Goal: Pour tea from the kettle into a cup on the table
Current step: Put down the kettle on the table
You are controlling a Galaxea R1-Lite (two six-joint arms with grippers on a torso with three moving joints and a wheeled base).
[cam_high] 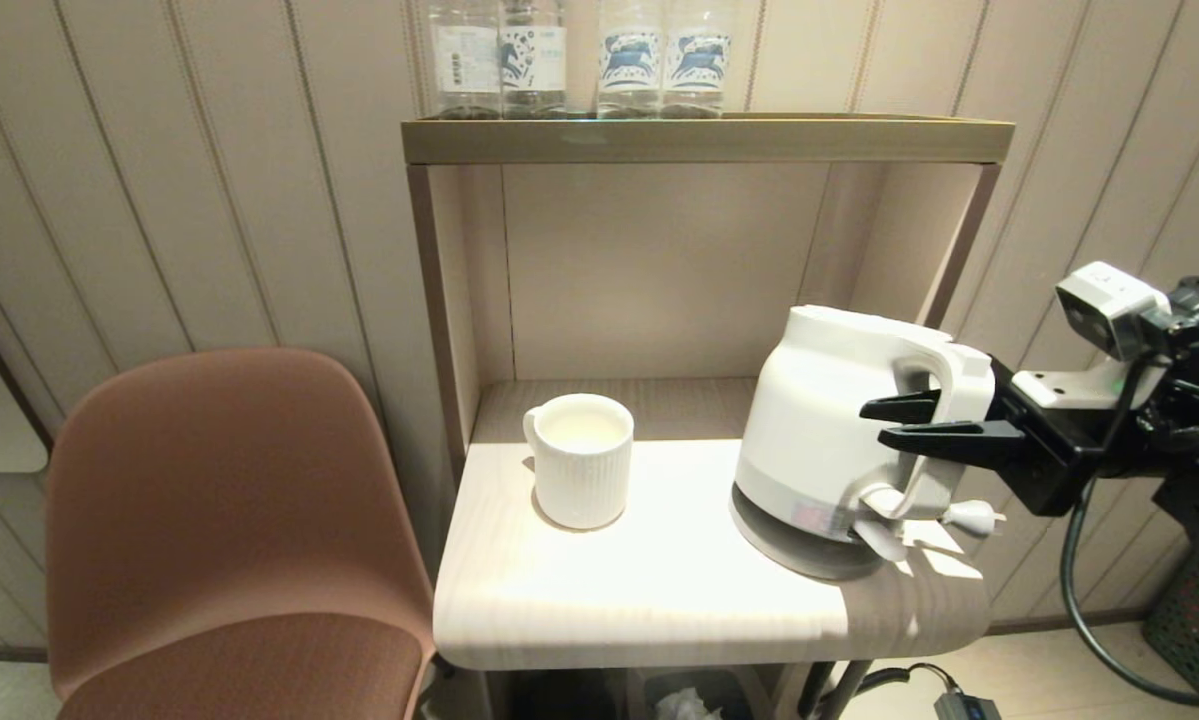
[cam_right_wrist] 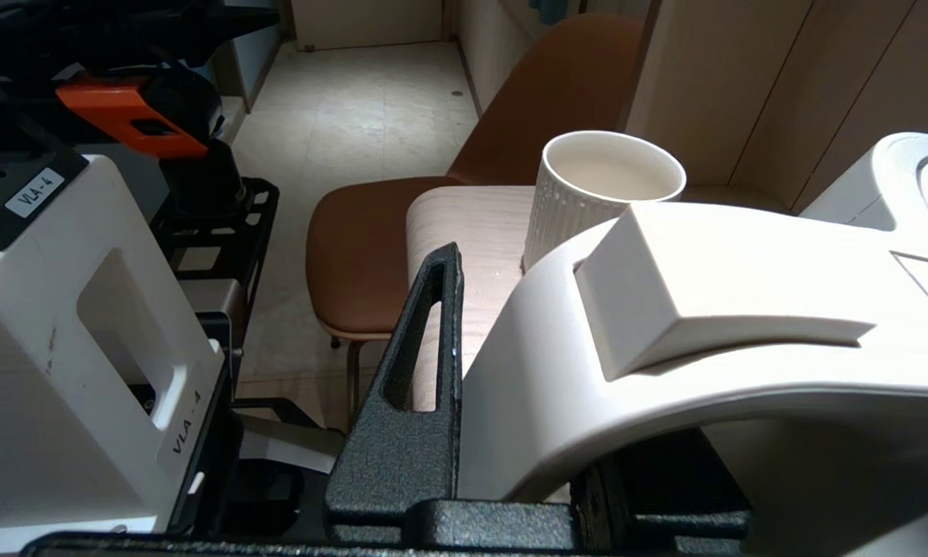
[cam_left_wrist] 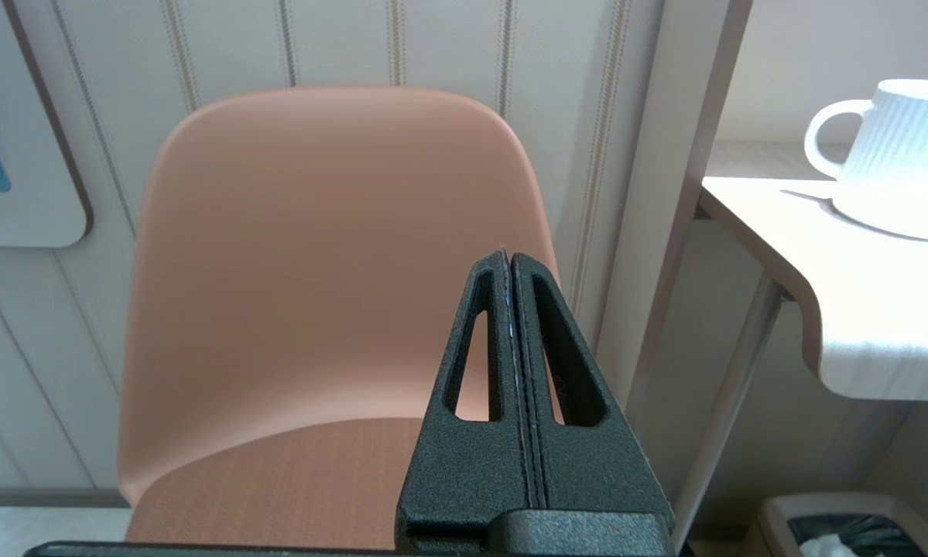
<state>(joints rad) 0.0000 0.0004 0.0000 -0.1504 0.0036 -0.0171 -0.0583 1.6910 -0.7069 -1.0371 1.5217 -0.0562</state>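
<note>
— Kettle [cam_high: 824, 440] first: where did you have it, and which way did the cup [cam_high: 580, 459] lie from it?

— You had it tilted on the right part of the bench [cam_high: 659, 590], its round underside lifted on the right and the lower left edge seemingly touching the wood. The cup stood upright to its left, clearly apart, nearer the shelf unit's left post. So your pour had to travel leftward across the bench.

— And your right gripper [cam_high: 884, 422]?

— Its fingers were clamped on the kettle's loop handle, reaching in from the right. In the right wrist view one black finger [cam_right_wrist: 413, 387] lay against the handle's side with the cup's open mouth beyond it, so the line from fingers through kettle to cup ran nearly straight.

— Spout side?

— You couldn't see the spout itself. Judging by the handle on the right, it faced left, toward the cup, which suited you.

— Was the cup empty?

— The inside looked pale; you couldn't tell whether liquid was in it.

— Your left gripper [cam_left_wrist: 512, 348]?

— Parked low and out of the head view, fingers pressed together on nothing, pointing at the chair [cam_left_wrist: 332, 271]. The cup sat off toward the bench from it. The right arm was the one placed to do the pour.

— What did the next move hinge on?

— Closing that leftward gap: likely lifting and carrying the kettle until its left side sat above the cup's rim, then tipping further left.
</note>
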